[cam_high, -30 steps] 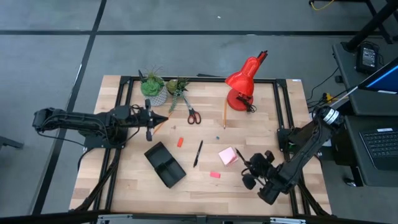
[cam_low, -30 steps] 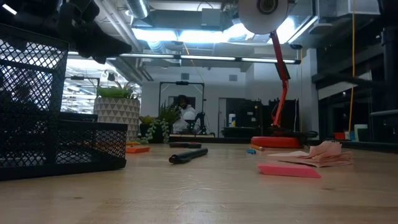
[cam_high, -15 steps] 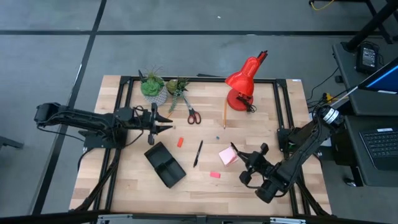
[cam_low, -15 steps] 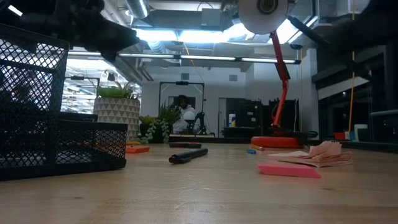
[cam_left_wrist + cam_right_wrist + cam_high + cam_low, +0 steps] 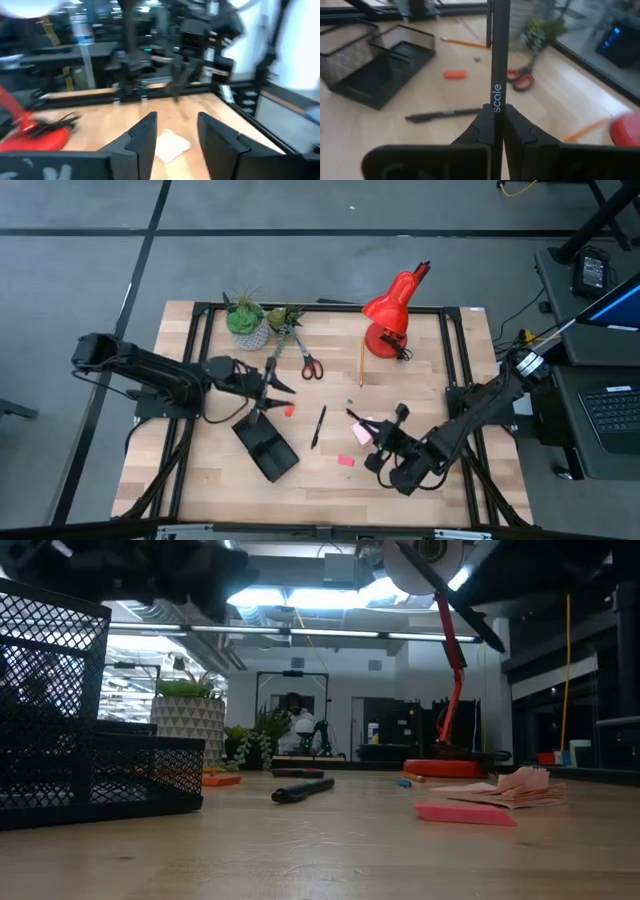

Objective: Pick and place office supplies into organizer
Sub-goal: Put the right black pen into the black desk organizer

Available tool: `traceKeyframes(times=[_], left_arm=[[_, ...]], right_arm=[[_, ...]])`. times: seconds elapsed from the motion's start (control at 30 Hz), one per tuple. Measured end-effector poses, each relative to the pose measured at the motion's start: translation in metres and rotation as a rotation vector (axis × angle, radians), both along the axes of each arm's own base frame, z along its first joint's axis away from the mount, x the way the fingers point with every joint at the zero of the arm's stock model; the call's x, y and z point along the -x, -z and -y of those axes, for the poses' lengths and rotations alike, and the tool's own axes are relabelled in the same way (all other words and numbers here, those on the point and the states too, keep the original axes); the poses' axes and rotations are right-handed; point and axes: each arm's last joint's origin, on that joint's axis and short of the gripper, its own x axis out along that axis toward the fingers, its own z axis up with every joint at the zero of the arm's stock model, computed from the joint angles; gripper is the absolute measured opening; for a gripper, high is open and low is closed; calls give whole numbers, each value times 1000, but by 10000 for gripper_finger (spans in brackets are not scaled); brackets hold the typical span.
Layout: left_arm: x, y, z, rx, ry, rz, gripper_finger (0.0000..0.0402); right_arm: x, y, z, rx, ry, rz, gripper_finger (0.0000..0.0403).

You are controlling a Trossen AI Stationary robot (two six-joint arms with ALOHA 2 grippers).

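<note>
Over the sticky-note pad (image 5: pixel 364 430), right gripper (image 5: pixel 352 416) clamps a black pen (image 5: pixel 497 65) — left gripper (image 5: pixel 283 388) gapes empty.

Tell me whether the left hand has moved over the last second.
Yes. In the high view the left hand has moved right, away from the potted plant, and now hangs beside the red eraser.

A grey floor (image 5: pixel 330 270) surrounds the wooden table (image 5: pixel 400 470), with ceiling strip lights (image 5: pixel 330 595) beyond.
</note>
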Motion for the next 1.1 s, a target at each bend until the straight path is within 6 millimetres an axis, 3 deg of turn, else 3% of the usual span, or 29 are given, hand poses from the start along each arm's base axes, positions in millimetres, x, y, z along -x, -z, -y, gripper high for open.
traceKeyframes(times=[0.13, 0.3, 0.6, 0.77, 1.1], left_arm=[[-15, -2, 8, -59, 53, -5, 135], [-19, 0, 11, -94, 90, -11, 136], [-17, -5, 20, -102, 216, 46, 132], [-17, -5, 19, -96, 190, 42, 132], [-29, -9, 18, -50, 111, 38, 139]], right_arm=[[-18, -10, 0, 20, -106, 8, 15], [-38, -21, 9, 90, -223, 12, 15], [-69, -26, 48, 101, -394, 111, 14], [-78, -29, 64, 101, -524, 169, 14], [-87, -32, 84, 109, -605, 195, 14]])
